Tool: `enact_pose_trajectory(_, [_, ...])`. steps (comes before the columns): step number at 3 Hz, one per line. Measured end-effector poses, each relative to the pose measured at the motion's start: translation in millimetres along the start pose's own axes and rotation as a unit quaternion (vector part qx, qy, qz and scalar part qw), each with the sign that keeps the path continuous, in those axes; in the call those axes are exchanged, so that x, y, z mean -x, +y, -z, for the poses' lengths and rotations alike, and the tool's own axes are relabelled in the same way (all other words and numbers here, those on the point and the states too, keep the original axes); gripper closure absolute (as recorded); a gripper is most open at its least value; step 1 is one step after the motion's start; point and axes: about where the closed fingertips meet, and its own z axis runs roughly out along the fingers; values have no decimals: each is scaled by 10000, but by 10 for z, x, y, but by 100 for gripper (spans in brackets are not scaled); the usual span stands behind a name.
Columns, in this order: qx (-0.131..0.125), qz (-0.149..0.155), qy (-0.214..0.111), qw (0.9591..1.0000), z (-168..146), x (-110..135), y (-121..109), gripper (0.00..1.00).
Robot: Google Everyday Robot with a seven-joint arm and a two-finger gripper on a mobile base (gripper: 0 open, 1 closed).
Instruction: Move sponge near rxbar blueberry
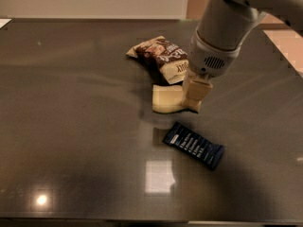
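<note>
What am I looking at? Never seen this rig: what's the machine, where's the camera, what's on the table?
One camera looks down on a dark glossy table; its mounting isn't on record. The grey-white shape entering from the upper right is a robot arm. Its gripper, a two-finger clamp, is opening at the right end of a pale yellow sponge. In front of it lies a navy rxbar blueberry, apart from the sponge. Behind sits a tan-and-brown snack bag.
</note>
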Motion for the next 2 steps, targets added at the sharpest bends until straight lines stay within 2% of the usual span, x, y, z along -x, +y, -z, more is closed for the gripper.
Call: enact_pose_trajectory(2, [65, -118, 273, 9995, -73, -433, 189, 15])
